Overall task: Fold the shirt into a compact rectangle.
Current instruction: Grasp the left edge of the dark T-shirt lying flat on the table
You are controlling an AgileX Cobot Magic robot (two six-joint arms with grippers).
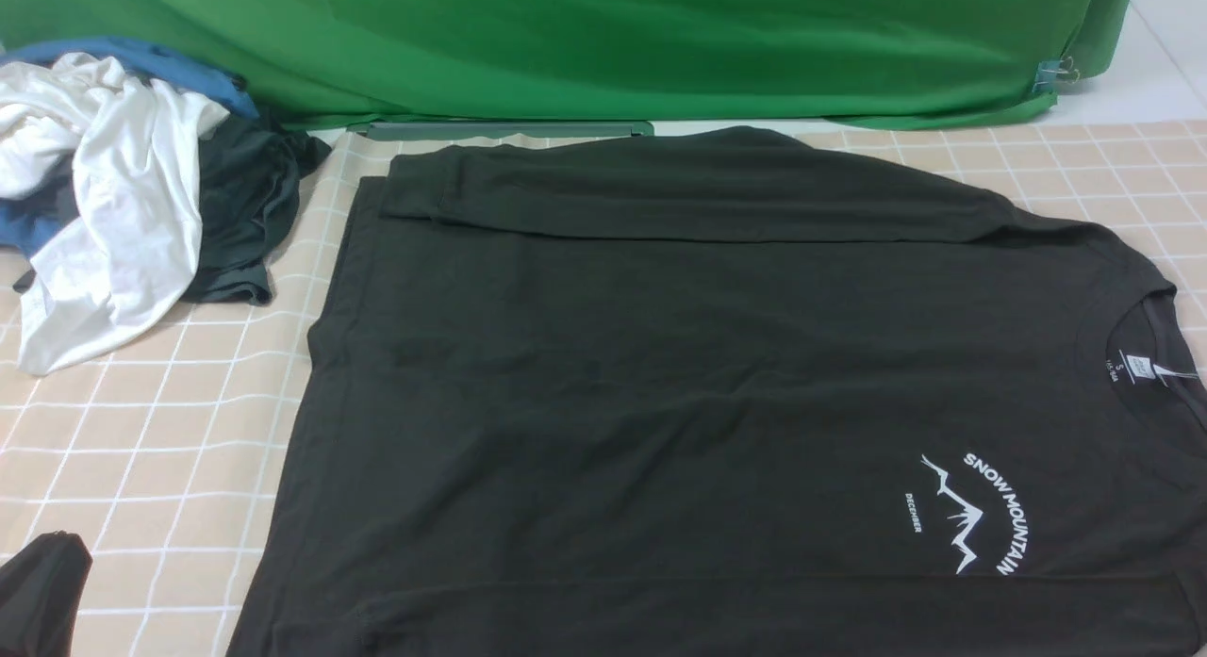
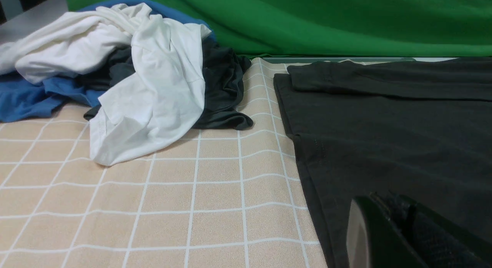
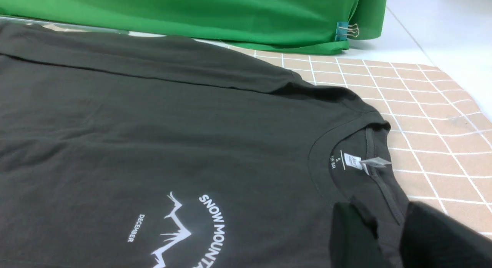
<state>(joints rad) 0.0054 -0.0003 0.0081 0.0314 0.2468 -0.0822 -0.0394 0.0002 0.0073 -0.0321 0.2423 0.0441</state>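
The black shirt (image 1: 660, 355) lies flat across the checked cloth, collar and neck label (image 1: 1141, 367) to the right and hem to the left. Its far sleeve (image 1: 698, 190) is folded over the body along the back edge. The white SNOW MOUNTAIN print (image 1: 981, 516) faces up near the front right. My left gripper (image 2: 384, 202) is shut and raised near the hem corner, with nothing seen in it; in the front view it (image 1: 42, 591) shows at the bottom left. My right gripper (image 3: 380, 211) is out of the front view. Its fingers stand apart, well above the shirt.
A heap of white (image 1: 113, 195), blue and dark grey garments (image 1: 250, 205) sits at the back left, close to the shirt's far hem corner. A green backdrop (image 1: 603, 44) hangs along the rear edge, held by a clip (image 1: 1061, 73). Bare checked cloth (image 1: 160, 431) shows left of the shirt.
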